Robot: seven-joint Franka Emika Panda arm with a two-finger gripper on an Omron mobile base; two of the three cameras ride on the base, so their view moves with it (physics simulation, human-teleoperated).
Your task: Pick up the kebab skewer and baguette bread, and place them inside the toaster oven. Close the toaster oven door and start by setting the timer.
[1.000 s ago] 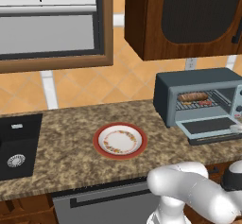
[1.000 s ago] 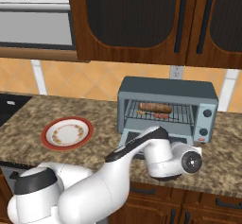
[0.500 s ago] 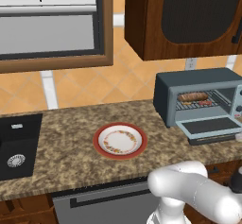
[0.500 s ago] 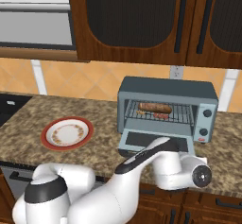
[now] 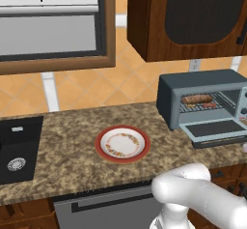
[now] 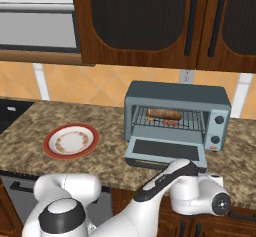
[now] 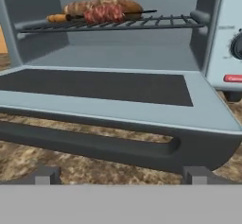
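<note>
Both foods already lie on the wire rack point(image 7: 142, 23) inside the toaster oven point(image 6: 176, 117): the baguette bread point(image 7: 101, 5) at the back, the kebab skewer point(image 7: 106, 15) just in front of it, touching or nearly so. From the end effector point(image 7: 120, 175) they sit ahead and above, well inside the cavity. The step in hand, then, looks to be closing the toaster oven door point(image 7: 108, 93), which hangs dropped open and roughly level, directly ahead.

The end effector has its fingers spread wide apart and holds nothing; its two tips sit low, just below and short of the door's dark bar handle point(image 7: 90, 145), over the speckled table point(image 7: 94, 168).

To do this well, bring the tips up under the handle or the door's front lip, near its middle so the panel does not twist, then sweep upward and forward along the hinge's arc rather than pushing straight in. A straight shove risks sliding the oven back. Press until the door seats, then go for the knobs point(image 7: 236, 46), up and to the right.
</note>
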